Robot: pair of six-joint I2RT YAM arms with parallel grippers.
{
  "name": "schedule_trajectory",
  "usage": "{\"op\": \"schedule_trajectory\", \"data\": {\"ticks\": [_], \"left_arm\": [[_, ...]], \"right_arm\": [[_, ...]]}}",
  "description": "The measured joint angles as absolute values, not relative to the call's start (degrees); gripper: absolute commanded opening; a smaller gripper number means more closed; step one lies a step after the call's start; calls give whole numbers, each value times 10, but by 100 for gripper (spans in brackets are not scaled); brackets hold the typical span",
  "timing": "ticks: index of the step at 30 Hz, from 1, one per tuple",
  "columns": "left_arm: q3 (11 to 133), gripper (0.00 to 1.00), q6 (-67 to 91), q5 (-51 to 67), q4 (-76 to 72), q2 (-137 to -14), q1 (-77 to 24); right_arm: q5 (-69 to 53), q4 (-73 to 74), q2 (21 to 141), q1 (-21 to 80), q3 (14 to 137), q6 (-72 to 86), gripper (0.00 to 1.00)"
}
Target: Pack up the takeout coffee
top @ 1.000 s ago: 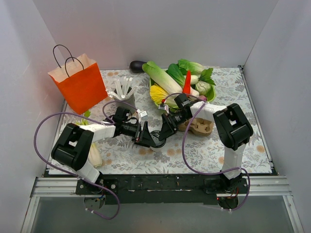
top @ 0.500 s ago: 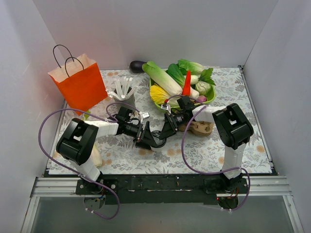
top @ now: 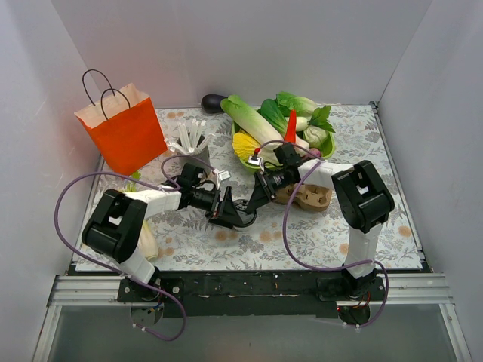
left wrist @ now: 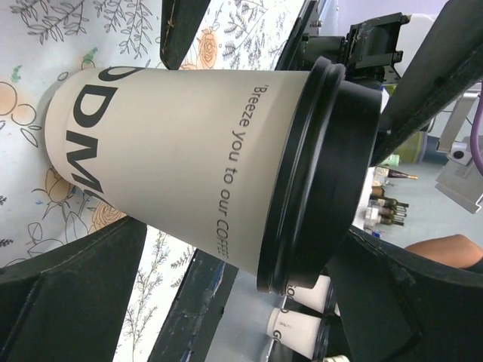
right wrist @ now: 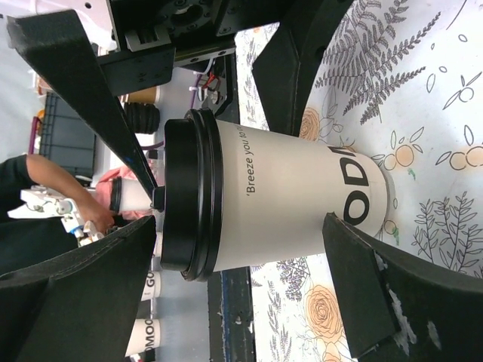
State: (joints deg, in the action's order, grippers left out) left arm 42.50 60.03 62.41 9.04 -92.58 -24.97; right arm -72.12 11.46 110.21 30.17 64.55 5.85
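Observation:
The takeout coffee, a cream-white cup with a black lid (top: 243,215), stands upright on the floral tablecloth at the table's middle. It fills the left wrist view (left wrist: 189,143) and the right wrist view (right wrist: 287,204). My left gripper (top: 226,217) comes at it from the left and my right gripper (top: 255,207) from the right, facing each other. Both are open, jaws spread wide on either side of the cup (left wrist: 241,234) (right wrist: 238,226), with small gaps showing. The brown pulp tray (top: 309,197) lies just right of the right gripper.
An orange paper bag (top: 124,136) stands at the far left. A grey cup of white sticks (top: 192,143) is beside it. A green bowl of vegetables (top: 326,147) sits behind the tray, an eggplant (top: 213,102) at the back wall, a white radish (top: 147,241) front left.
Both arms have shifted slightly; the right wrist has moved a little toward the far side. The cup stays in about the same spot between the two open grippers.

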Motion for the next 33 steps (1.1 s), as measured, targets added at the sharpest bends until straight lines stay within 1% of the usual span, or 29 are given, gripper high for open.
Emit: {"op": "schedule_trajectory", "data": {"ticks": [10,16,25,33], "left_arm": [[420,98,603,609,77,-899,-227],[423,98,603,612,75,-901,-222],[434,98,561,615,127,-908,-216],[446,98,530,608,167,-906,-194]], "right_arm": [[-671,190,1087,306,650,15,98],[-670,202,1087,305,650,17,98],[-670,214,1087,304,653,22,98],[-630,269,1087,305,681,15,98]]}}
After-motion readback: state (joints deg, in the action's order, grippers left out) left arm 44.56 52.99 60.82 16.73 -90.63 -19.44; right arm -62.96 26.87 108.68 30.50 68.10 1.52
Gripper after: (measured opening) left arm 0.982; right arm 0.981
